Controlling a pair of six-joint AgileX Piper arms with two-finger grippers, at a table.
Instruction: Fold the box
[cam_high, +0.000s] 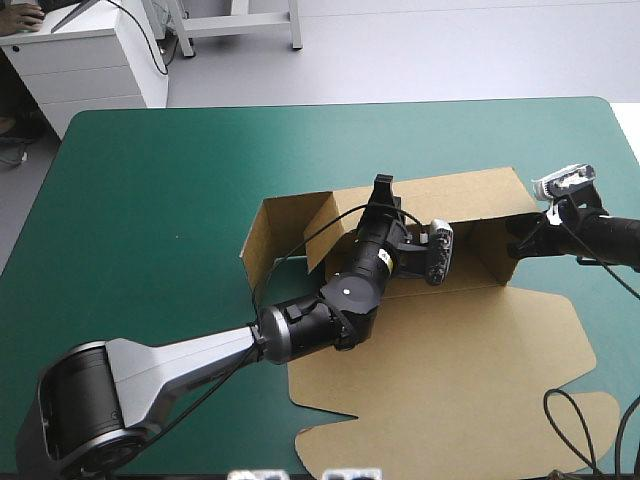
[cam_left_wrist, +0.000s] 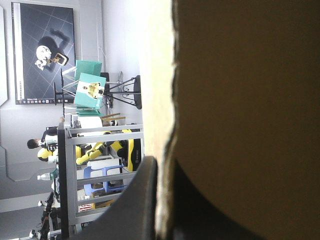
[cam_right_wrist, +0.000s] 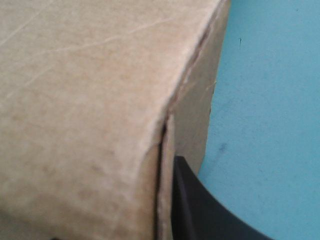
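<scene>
You are pinching the box (cam_high: 450, 340) by its far wall with the left gripper (cam_high: 383, 190), all but shut on the board. The right gripper (cam_high: 520, 236) is clamping the right-hand end wall. The box is lying centre-right of the frame, long axis left to right.

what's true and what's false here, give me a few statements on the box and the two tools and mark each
1. The lid of the box lies flat on the table. True.
2. The left tool hangs over bare table, away from the box. False: it reaches into the box, at its far wall.
3. The right tool is at the box's right end. True.
4. No walls are raised. False: the far and side walls stand.
5. The table's cover is red. False: it is teal-green.
</scene>
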